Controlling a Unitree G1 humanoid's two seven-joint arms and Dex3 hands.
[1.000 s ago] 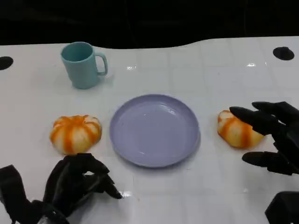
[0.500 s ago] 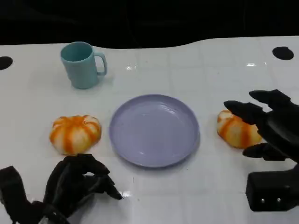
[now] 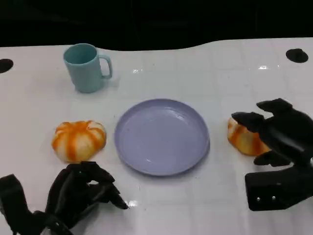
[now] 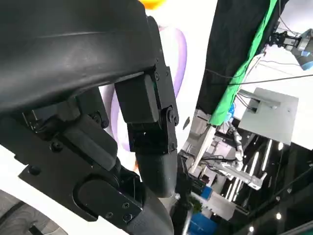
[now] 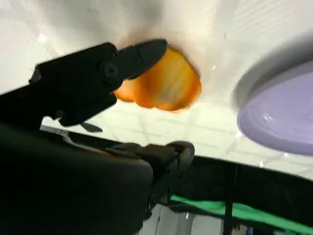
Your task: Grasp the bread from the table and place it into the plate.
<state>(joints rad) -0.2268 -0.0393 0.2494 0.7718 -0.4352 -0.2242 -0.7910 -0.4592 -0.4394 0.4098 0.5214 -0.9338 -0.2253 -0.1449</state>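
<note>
The round orange-and-white striped bread roll sits at the frame's right, beside the flat lilac plate. The right hand spreads over it — not gripping yet. It looks soft and light — squeeze its sides gently.

A white table fills the frame — glossy, with light glints. Behind it, along the top edge, all is black.

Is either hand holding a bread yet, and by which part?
Nothing is held. The right hand has fingers spread over the right bread, not closed on it; the left hand is curled on nothing.
</note>
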